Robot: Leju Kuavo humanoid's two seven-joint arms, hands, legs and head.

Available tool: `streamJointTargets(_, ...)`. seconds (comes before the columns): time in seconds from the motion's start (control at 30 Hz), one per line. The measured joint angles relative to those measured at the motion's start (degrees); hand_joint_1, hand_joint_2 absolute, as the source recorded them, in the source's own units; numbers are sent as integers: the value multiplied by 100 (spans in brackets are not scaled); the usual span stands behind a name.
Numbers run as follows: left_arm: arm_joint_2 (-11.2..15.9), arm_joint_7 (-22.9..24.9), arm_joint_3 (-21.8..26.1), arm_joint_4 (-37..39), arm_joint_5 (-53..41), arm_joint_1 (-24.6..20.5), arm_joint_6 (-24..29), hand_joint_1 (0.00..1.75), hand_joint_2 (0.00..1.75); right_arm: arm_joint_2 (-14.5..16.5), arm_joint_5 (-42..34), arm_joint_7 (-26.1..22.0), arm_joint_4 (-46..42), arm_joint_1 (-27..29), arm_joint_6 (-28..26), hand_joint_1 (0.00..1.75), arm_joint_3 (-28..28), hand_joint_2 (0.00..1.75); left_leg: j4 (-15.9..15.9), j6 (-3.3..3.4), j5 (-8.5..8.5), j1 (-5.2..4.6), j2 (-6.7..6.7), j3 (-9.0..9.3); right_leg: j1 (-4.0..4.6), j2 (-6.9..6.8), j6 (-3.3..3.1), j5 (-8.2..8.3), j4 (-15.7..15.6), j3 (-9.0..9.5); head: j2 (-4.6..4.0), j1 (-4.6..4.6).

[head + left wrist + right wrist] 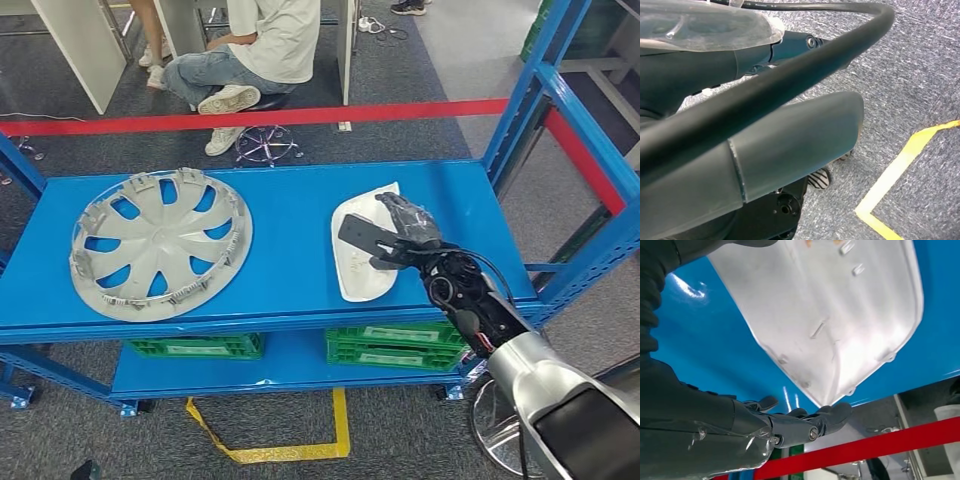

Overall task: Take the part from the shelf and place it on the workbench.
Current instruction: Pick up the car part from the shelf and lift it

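A white moulded part [356, 278] lies on the right half of the blue shelf top [290, 225]. My right hand [400, 235] hovers just over it with fingers apart and the thumb by the part's edge; nothing is held. In the right wrist view the white part [828, 315] fills the area beyond my straight fingers [817, 422], which reach along its edge without closing on it. My left hand [791, 140] hangs over the carpet with thumb and fingers extended and holds nothing.
A silver hubcap [161, 243] rests on the shelf's left half. Green crates [392, 345] sit on the lower level. Blue uprights [528, 90] rise at the right end. A person [256, 50] sits behind a red barrier tape [302, 117].
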Motion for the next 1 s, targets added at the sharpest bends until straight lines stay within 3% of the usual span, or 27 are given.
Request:
streamJointTargets(0.5, -9, 0, 0, 7, 11, 0, 0, 0, 0, 42, -381, -214, -175, -34, 155, 0, 49, 175, 0, 0, 0, 0, 0, 0, 0, 0, 0, 0, 0, 0, 0, 1)
streamJointTargets(0.63, -9, 0, 0, 7, 50, 1, 28, 0, 0, 63, -798, -214, -325, -11, 269, 0, 54, 175, 0, 0, 0, 0, 0, 1, 0, 2, 0, 0, 0, 0, 0, 5)
streamJointTargets(0.87, -28, 45, 0, 7, 139, 2, 139, 0, 0, 169, -1014, 1237, -1223, 393, 199, 0, 212, 175, -3, 0, 0, 1, 1, 2, 1, 1, -2, -2, 0, 0, 0, 0)
streamJointTargets(1.0, -30, 52, 0, 7, 74, 2, 107, 0, 0, 171, -935, 1544, -1626, 655, 201, 0, 363, 175, -3, -2, -1, 1, 2, 3, 1, 2, -3, -3, 0, -1, 0, -2)
